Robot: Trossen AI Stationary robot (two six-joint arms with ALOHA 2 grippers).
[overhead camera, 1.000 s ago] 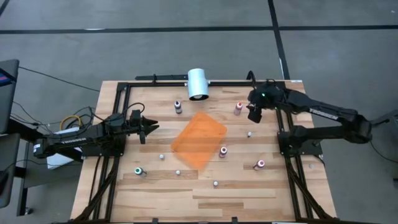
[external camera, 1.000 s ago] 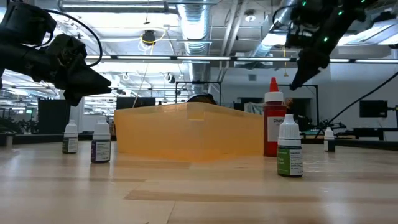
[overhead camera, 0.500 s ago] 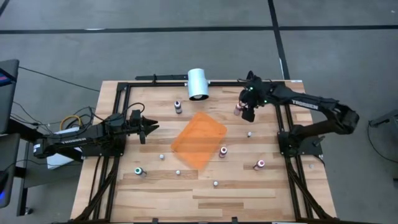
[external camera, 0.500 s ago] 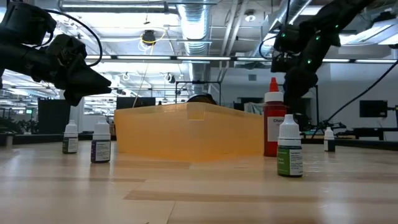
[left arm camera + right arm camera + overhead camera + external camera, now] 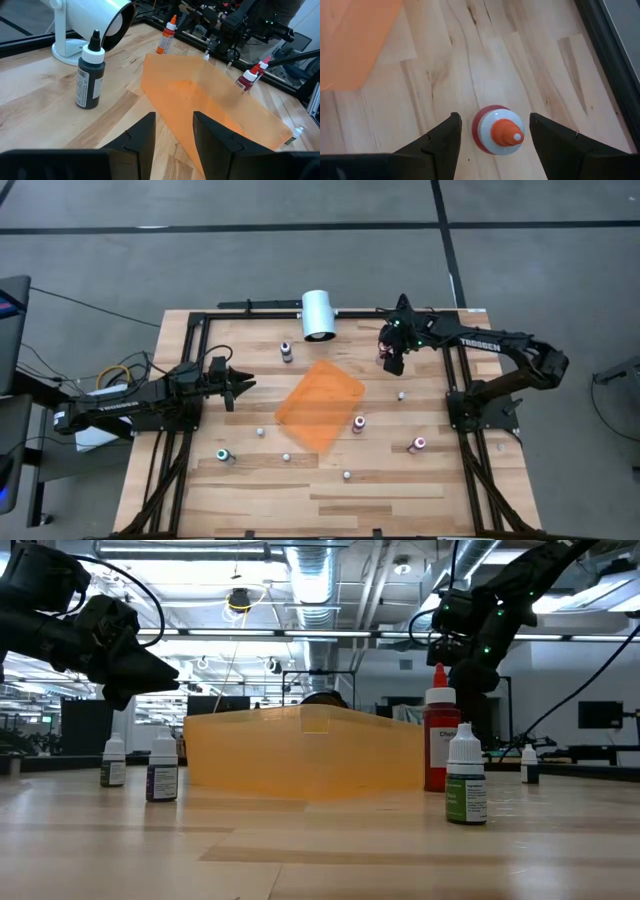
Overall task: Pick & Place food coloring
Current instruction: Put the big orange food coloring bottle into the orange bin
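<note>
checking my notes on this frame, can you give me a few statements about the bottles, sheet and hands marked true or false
1. The right hand is open, its fingers either side of the red bottle. True.
2. The red bottle lies on its side. False: it stands upright on the table.
3. The left hand grips a bottle. False: it holds nothing and sits left of the orange sheet.
4. A black-capped bottle stands near the white lamp. True.
5. A bottle stands on the sheet. False: the sheet's top is bare; all bottles stand on the wood.
</note>
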